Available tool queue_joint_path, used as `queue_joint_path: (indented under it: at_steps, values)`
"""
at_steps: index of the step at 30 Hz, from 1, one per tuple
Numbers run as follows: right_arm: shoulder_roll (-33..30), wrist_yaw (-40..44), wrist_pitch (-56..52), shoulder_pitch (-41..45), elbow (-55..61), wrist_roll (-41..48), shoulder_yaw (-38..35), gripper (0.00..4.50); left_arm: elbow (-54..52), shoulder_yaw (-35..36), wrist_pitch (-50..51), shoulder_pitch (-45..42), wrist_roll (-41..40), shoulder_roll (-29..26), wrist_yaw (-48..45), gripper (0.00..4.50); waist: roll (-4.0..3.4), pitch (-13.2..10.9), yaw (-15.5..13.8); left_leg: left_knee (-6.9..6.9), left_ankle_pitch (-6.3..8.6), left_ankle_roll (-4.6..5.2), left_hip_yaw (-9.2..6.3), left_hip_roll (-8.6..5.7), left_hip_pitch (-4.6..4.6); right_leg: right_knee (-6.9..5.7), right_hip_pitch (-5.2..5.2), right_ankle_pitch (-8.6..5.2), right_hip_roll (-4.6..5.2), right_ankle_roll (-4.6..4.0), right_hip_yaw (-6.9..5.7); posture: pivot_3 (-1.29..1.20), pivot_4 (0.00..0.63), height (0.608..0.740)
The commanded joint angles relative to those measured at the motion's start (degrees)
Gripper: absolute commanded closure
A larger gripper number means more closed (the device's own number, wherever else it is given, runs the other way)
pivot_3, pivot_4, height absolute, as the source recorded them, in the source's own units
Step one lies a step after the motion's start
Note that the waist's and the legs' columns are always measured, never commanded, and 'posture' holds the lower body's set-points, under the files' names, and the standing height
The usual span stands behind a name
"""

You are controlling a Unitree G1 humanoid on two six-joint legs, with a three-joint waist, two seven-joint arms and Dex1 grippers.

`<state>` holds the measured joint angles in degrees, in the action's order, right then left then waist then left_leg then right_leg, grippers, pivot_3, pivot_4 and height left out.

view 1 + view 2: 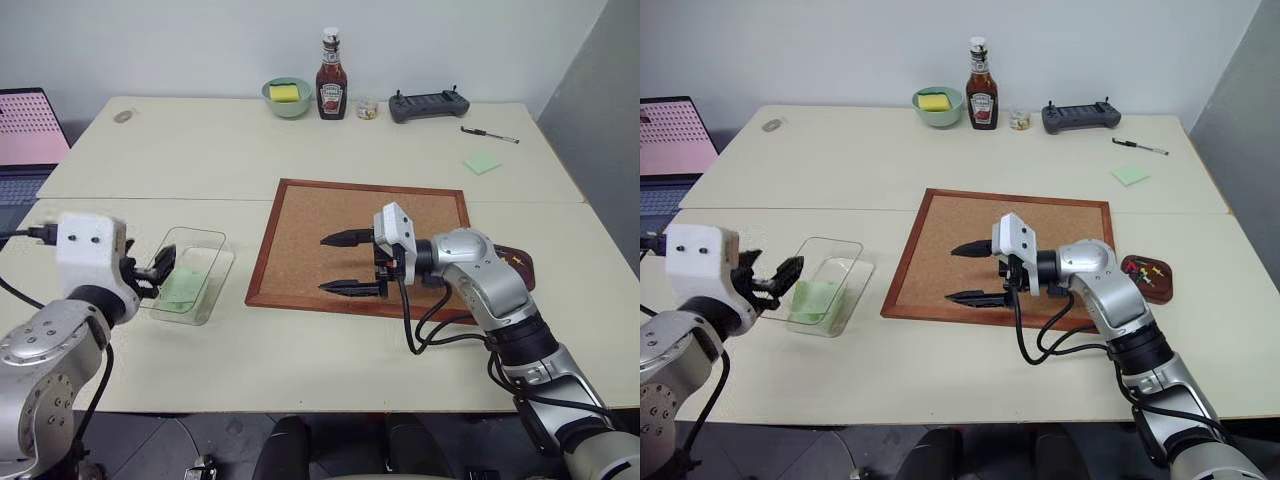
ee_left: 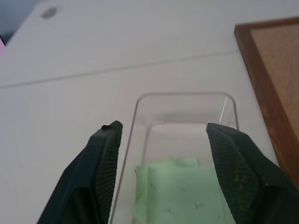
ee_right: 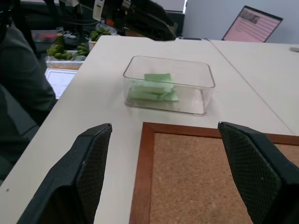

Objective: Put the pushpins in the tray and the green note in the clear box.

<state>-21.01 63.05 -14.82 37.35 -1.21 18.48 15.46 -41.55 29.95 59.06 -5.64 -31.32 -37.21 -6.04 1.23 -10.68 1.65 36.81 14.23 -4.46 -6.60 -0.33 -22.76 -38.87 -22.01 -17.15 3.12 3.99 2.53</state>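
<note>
Left eye view: note boxed, pins in their dish.
From the left, the left gripper (image 1: 158, 270) hangs empty with fingers spread at the near end of the clear box (image 1: 215, 240), and the green note (image 1: 182, 287) lies inside. Over the corkboard (image 1: 330, 215) the right gripper (image 1: 348, 263) is spread wide, holding nothing. Farthest right, the pushpins (image 1: 1150, 271) sit in the tray (image 1: 1145, 288). Both jobs look finished to me.

Each arm consists of rounded silver-grey metal segments joined by black collars. A white box-shaped wrist housing sits behind each gripper; the left housing shows two small dark holes on its face. Black cables loop loosely under the right forearm, and both the left gripper (image 1: 160, 272) and the right gripper (image 1: 345, 263) carry tapered black fingers (image 3: 91, 163) with cross-hatched pads.
</note>
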Motion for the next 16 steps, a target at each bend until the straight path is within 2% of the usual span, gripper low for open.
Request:
queue_joint_path:
  at_steps: [1, 7, 13, 16]
  values:
    - [-0.60, -7.63, 0.13, -1.12, 0.87, -0.47, -6.84, 0.65, -5.06, -6.64, -6.32, -3.47, 1.28, 1.72, -0.97, 1.22, 0.00, 0.00, -0.10, 0.00, 0.00, 0.00, 0.02, -0.03, -0.01, 0.00, 0.00, 0.00, 0.03, 0.00, 0.01, 0.00, 0.150, 0.740]
    - [-3.58, -15.02, -0.13, -10.57, 4.93, -2.10, -12.44, 0.65, -1.58, -15.78, -14.13, -1.25, 2.84, 7.93, -4.49, 1.22, 0.01, 0.01, -0.02, -0.06, 0.01, -0.01, 0.08, -0.01, -0.07, 0.01, -0.09, 0.00, 0.03, -0.01, 0.07, 0.00, 0.150, 0.740]
    - [-6.55, -20.37, 0.09, -20.23, 9.60, -3.30, -17.02, 0.65, 4.41, -20.58, -20.96, 1.66, 4.08, 9.40, -10.94, 1.22, -0.01, 0.01, 0.31, -0.06, 0.01, 0.01, 0.21, 0.00, -0.04, -0.09, -0.15, -0.01, 0.01, -0.03, 0.19, 0.00, 0.150, 0.740]
    - [-6.94, -21.45, -0.53, -21.86, 11.22, -3.19, -17.44, 0.65, 7.16, -21.23, -24.95, 1.99, 5.93, 9.00, -13.20, 1.22, -0.01, 0.01, 0.30, -0.01, 0.02, 0.02, 0.20, 0.01, -0.03, -0.09, -0.12, -0.01, 0.01, -0.03, 0.18, 0.00, 0.150, 0.740]
